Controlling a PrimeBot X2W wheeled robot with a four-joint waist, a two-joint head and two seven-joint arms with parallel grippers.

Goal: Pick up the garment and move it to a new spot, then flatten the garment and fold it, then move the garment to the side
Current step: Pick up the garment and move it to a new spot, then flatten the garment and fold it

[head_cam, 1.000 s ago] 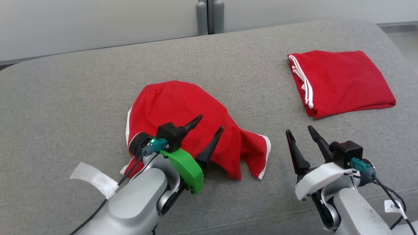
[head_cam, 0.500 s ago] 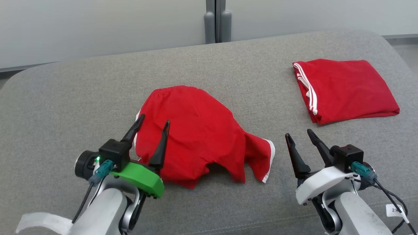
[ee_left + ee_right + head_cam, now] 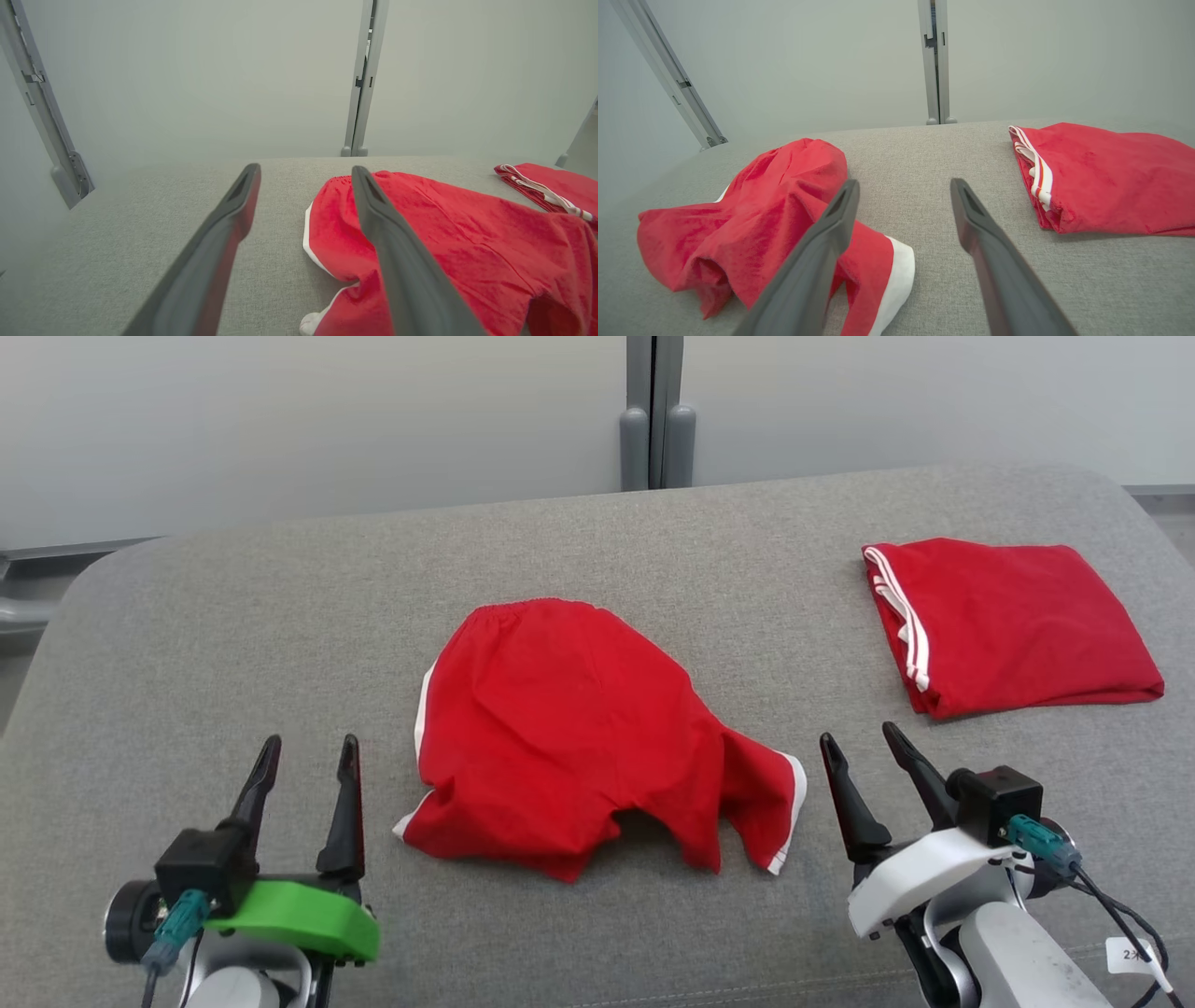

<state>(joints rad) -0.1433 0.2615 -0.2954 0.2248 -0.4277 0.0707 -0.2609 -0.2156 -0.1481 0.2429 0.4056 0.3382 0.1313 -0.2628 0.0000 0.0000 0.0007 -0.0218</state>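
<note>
**Left arm backs off; shorts lie loose in the middle**

Pulled back over the last second, the left gripper [image 3: 311, 745] is now down at the near left, well clear of the cloth it had been reaching over. The head camera has tipped as well, so the whole scene sits lower in view.

Across the grey cushioned bench [image 3: 233, 644] nothing is being held. The crumpled red shorts [image 3: 569, 728] lie about mid-bench between the two arms. The elastic waistband is at the far side, and a white-trimmed leg hem trails toward the right and bunches up off the fabric. Far right, near the back, the folded red shorts [image 3: 1018, 616] rest as a neat stack, well apart from the loose pair.

The left gripper's fingers are spread wide and empty. The right gripper [image 3: 857, 735] stands just beside the trailing hem, also spread wide and empty.

My reading is that the loose pair has been set down at its new spot, so the move looks done. Flattening, folding and shifting it aside all remain, since the cloth is rumpled and partly doubled over itself.
</note>
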